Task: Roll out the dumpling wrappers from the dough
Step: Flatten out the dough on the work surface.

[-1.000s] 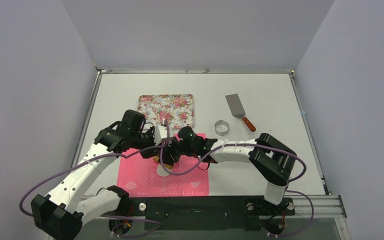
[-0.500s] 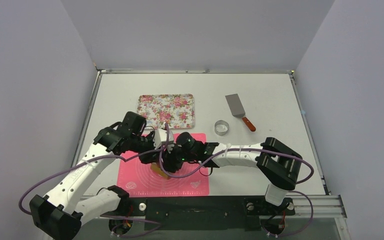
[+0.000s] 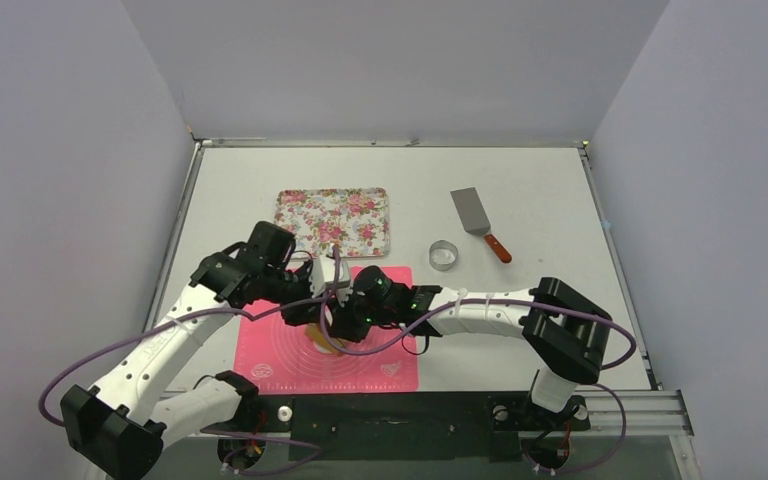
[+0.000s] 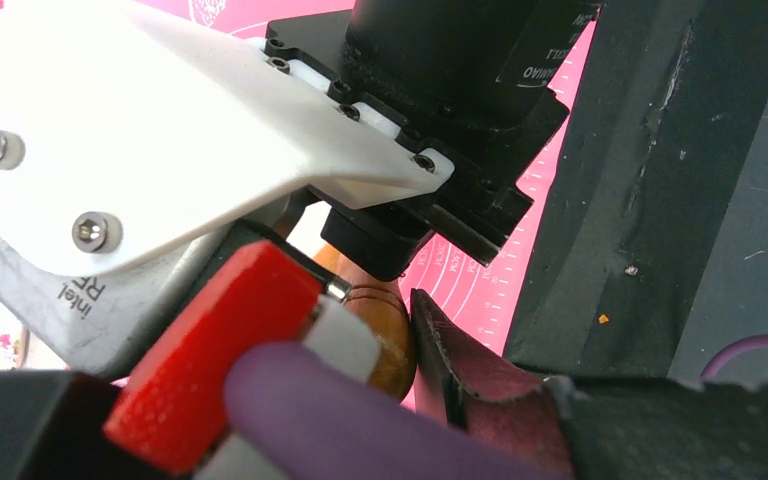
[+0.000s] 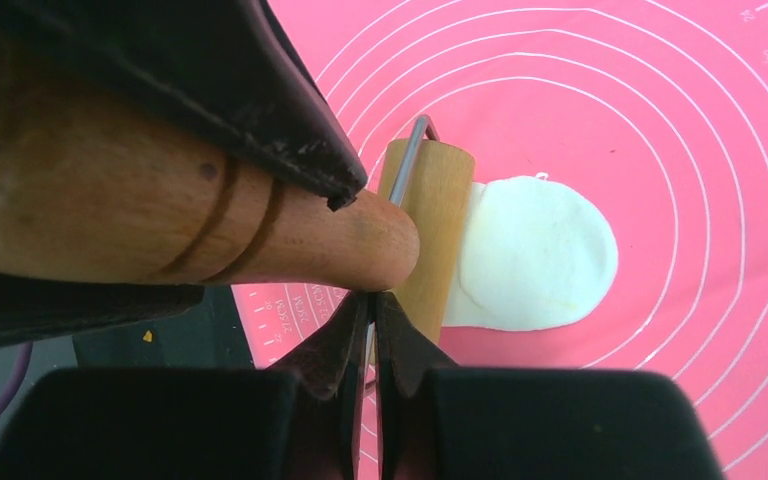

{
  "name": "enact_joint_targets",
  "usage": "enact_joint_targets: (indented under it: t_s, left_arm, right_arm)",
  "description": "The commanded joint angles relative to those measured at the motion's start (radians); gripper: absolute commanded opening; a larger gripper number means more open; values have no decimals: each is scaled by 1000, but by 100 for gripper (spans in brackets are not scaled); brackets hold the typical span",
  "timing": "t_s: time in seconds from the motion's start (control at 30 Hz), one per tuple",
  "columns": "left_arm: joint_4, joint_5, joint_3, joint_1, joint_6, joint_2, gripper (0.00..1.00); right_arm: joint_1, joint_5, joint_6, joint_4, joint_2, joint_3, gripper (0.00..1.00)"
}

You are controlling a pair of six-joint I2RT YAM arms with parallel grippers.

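Right hand [image 5: 370,312] has closed beside rolling pin [image 5: 432,235]

Smooth, lightly glossy wooden rolling pin [image 5: 428,240]; soft matt white dough [image 5: 540,255]; matt pink mat [image 5: 700,130]; shiny metal ring [image 3: 443,255].

ROBOTICS LAB, TEST CELL: white table [image 3: 530,180] boxed in by bare pale walls [image 3: 60,150] left, right and far; aluminium rail [image 3: 630,408] along near edge. Left arm [image 3: 155,350] and right arm [image 3: 480,312], white-and-black, bolted at near edge, purple cables [image 3: 78,364] looping loose. Kitchen goods serve as props: pink silicone baking mat [image 3: 280,365], floral tray [image 3: 332,220], ring cutter [image 3: 443,254], spatula [image 3: 472,213], wooden rolling pin [image 5: 430,230], dumpling wrapper [image 5: 535,250].
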Motion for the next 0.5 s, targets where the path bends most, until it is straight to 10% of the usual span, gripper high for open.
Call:
enact_joint_targets:
  t_s: [0.0, 0.17, 0.47]
  left_arm:
    - [78, 275, 16, -92, 1, 17, 0]
    - [198, 210, 16, -92, -84, 32, 0]
    - [231, 191, 5, -90, -87, 118, 0]
  right_arm:
    - [-7, 94, -26, 75, -40, 12, 0]
    - [-55, 145, -46, 98, -144, -80, 1]
    - [-110, 107, -49, 221, -209, -182, 33]
